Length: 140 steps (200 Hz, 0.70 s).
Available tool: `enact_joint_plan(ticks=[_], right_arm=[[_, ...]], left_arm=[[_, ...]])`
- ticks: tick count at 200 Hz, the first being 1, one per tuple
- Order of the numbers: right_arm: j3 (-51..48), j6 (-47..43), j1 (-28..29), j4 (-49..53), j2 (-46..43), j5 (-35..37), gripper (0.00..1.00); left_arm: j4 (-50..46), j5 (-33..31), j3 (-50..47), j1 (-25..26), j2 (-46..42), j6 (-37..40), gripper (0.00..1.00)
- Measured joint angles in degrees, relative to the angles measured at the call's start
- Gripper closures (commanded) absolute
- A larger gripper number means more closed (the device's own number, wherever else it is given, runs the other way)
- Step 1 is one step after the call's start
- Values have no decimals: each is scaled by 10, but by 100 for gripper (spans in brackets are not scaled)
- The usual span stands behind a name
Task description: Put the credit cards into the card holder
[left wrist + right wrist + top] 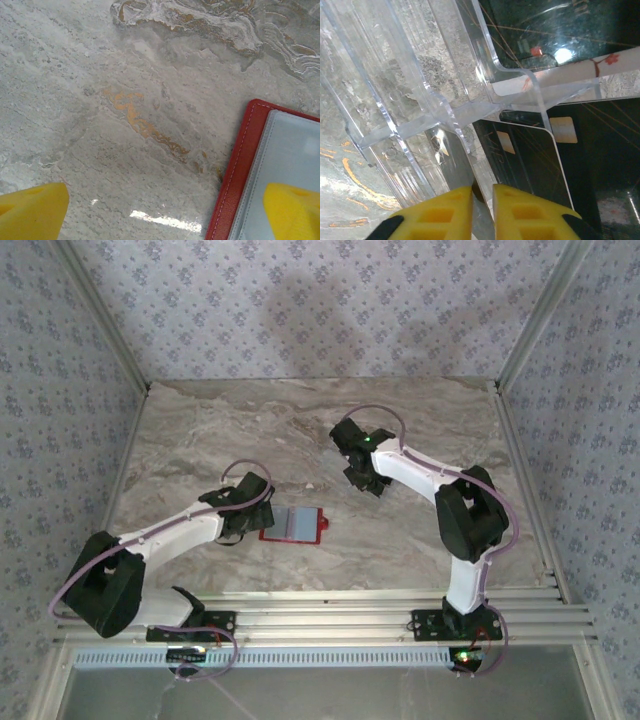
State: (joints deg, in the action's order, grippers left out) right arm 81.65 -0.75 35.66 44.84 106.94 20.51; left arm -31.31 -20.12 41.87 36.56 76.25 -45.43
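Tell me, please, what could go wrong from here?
The right gripper, nearly shut, sits beside a divider of the clear plastic rack; it might pinch plastic rather than a dark credit card. The left gripper stands wide open with one finger over the open red card holder, so a small move could push it aside.

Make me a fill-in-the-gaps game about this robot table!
1. The card holder on the marble table has a ___ cover.
2. The left gripper holds its jaws wide ___.
3. The credit cards by the clear rack are mostly ___.
4. The right gripper has ___ fingers.

Missing words: red, open, black, yellow.
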Motion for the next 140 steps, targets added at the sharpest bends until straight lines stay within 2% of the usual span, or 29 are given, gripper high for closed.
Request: enact_joint_plan(ticks=[57, 92, 140], right_arm=[[3, -13, -1, 3, -1, -12, 91], [7, -28, -5, 8, -4, -41, 100], [18, -37, -9, 22, -5, -83, 100]], left_arm=[[0, 0, 0, 0, 0, 0, 0], [0, 0, 0, 0, 0, 4, 0], [0, 0, 0, 0, 1, 5, 0]])
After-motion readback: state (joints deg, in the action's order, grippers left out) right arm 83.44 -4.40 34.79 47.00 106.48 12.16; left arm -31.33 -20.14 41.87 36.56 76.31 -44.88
